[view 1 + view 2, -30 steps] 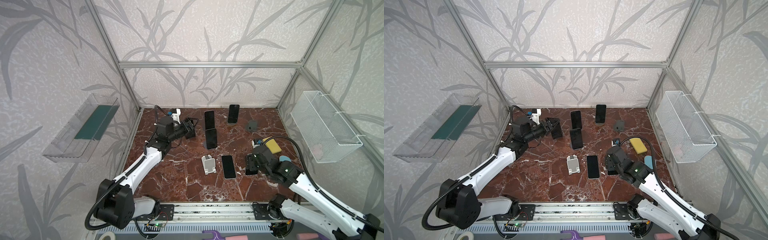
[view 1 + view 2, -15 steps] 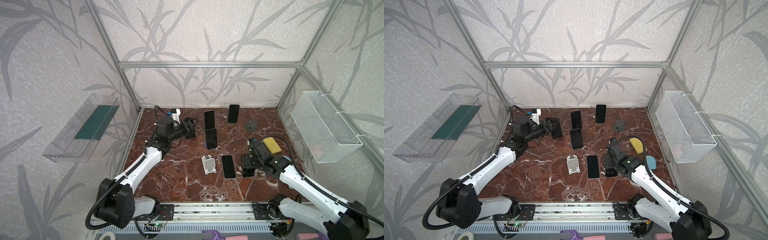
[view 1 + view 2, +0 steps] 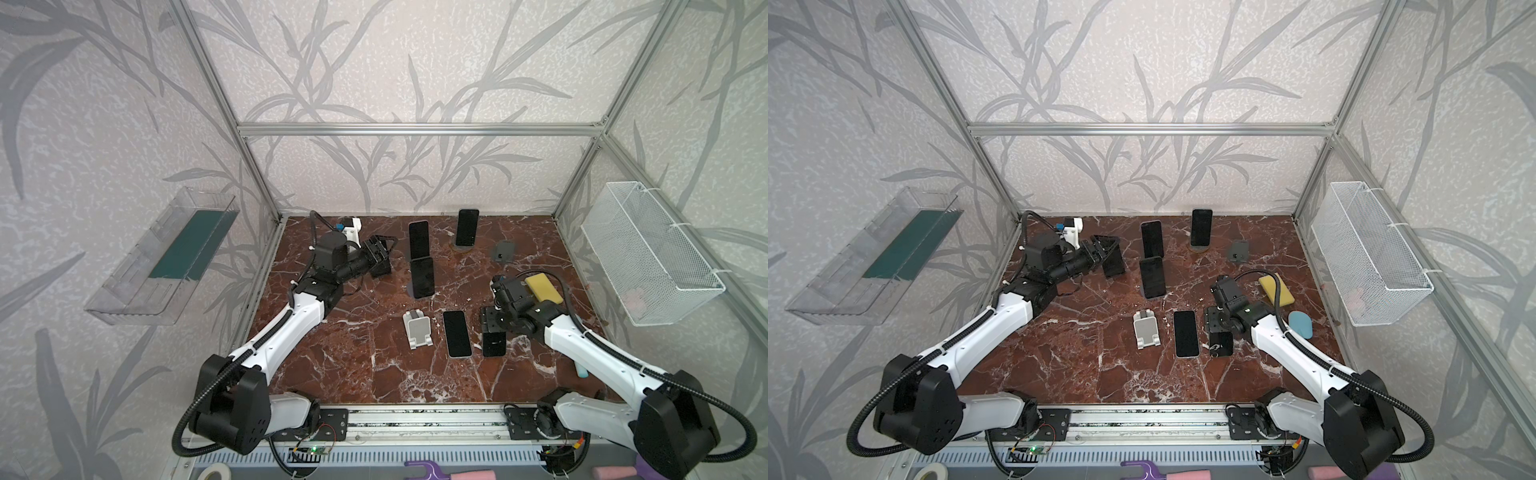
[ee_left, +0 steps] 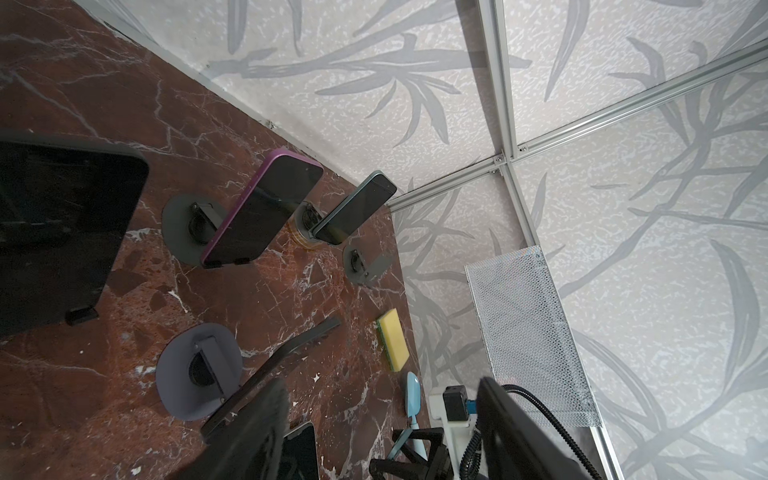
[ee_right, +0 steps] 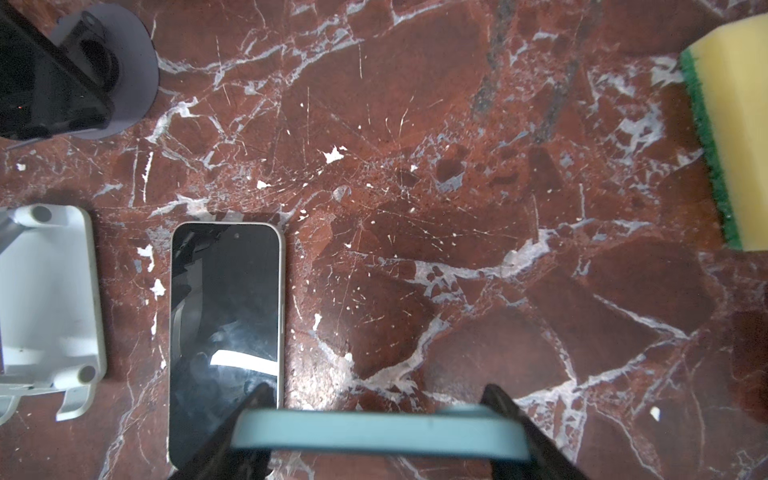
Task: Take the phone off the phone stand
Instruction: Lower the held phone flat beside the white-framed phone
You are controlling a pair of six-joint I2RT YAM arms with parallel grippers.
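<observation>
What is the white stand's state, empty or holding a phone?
Empty. In both top views the white stand holds nothing; one phone lies flat beside it, apart; the right gripper grips a blue phone.

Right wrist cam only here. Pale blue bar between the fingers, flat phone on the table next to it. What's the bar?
Observer: A phone's edge. In both top views the right hand grips a dark phone, roughly upright, beside the flat phone.
Operator: Any stand under it?
Observer: None visible. An empty grey stand sits further back, right of centre.
Operator: Left hand?
Observer: The left hand is back left. The left wrist view shows its fingers apart with nothing between them.
</observation>
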